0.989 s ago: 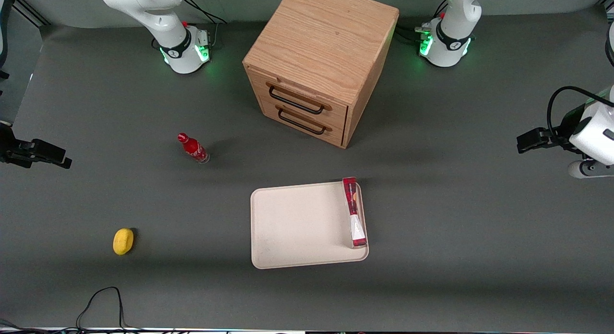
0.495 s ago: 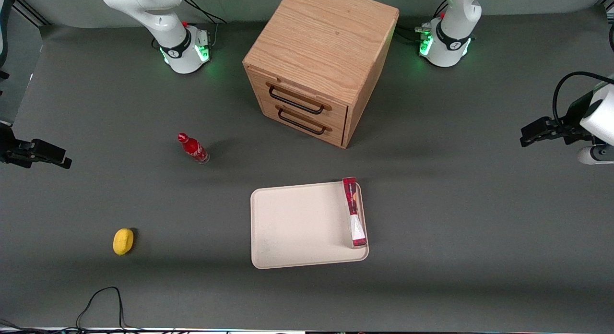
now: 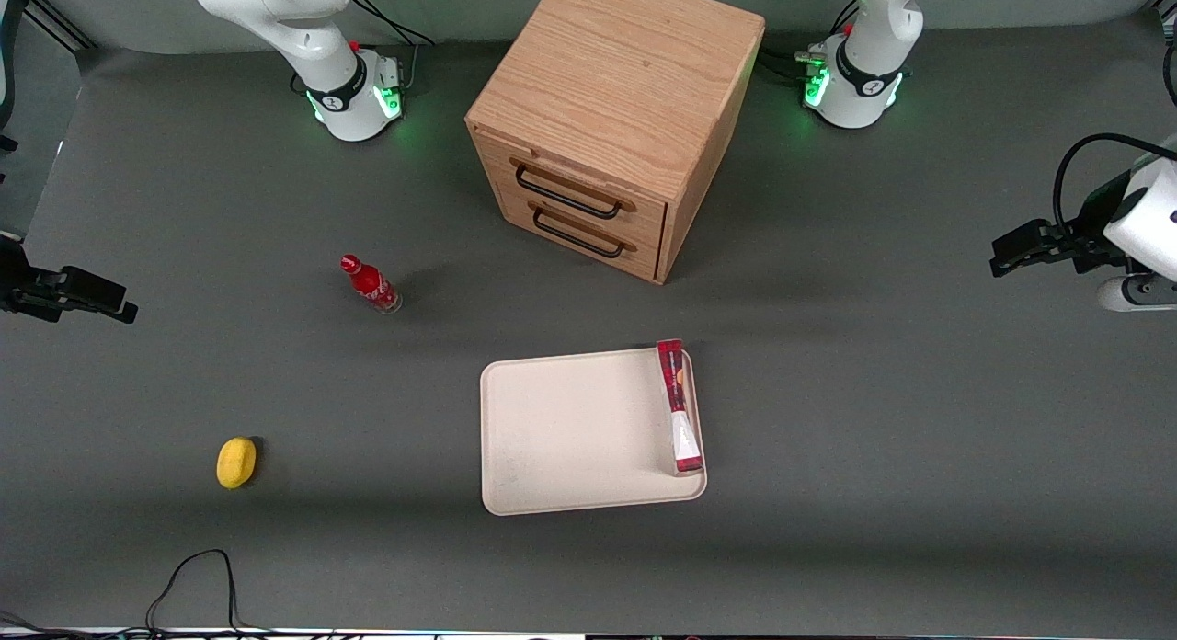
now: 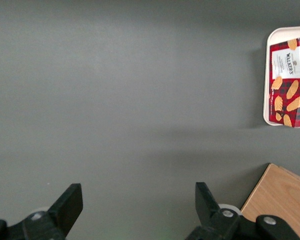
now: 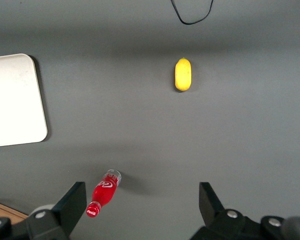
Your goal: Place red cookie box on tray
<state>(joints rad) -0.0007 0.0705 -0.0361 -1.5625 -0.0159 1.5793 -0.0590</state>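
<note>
Black gripper [image 4: 135, 205] gapes wide, empty, well apart from red cookie box [image 3: 679, 406].

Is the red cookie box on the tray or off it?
On it: the red cookie box lies inside the tray along one rim. The open gripper is far off.

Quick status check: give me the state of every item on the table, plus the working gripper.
red cookie box: on the tray, along its edge toward the working arm.
tray: flat on the table, holding only the box.
gripper: open, empty, off toward the working arm's end of the table.
cabinet: both drawers shut.
red bottle: standing, capped.
lemon: lying on the table.
</note>
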